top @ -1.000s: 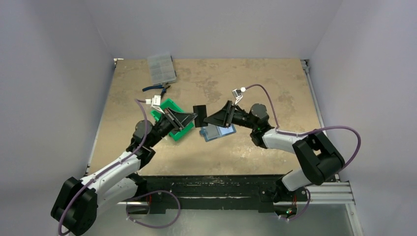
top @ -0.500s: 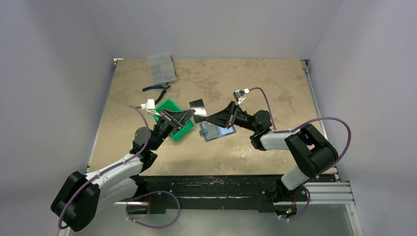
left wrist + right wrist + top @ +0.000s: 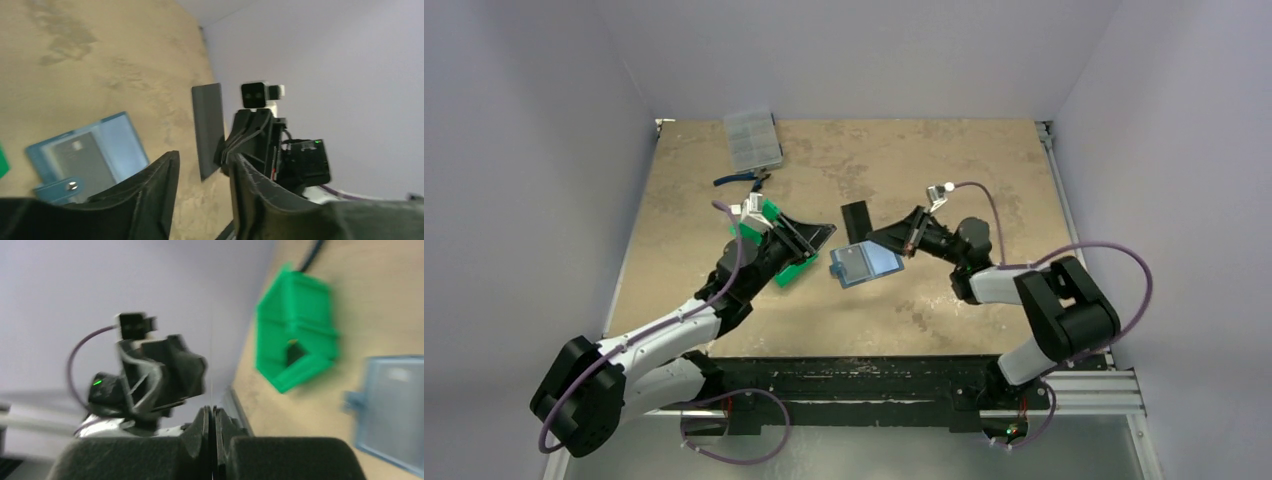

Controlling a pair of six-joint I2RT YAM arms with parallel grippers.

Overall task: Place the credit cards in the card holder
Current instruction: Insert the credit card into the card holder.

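Credit card, thin, stiff, light and likely slick, sits pinched at one edge in the closed right hand; left hand gapes open, empty.

1. No text, number, brand mark or sign is legible in any of the three views.
2. Thin dark grey rectangular card: the face reads as plain. The left wrist view is soft with blur, so any fine print cannot be made out.
3. Small teal-blue folding card holder: the greyish inner pockets show no readable marking.
4. Clear plastic compartment box at the far edge of the tabletop: too small to tell whether it carries a label.
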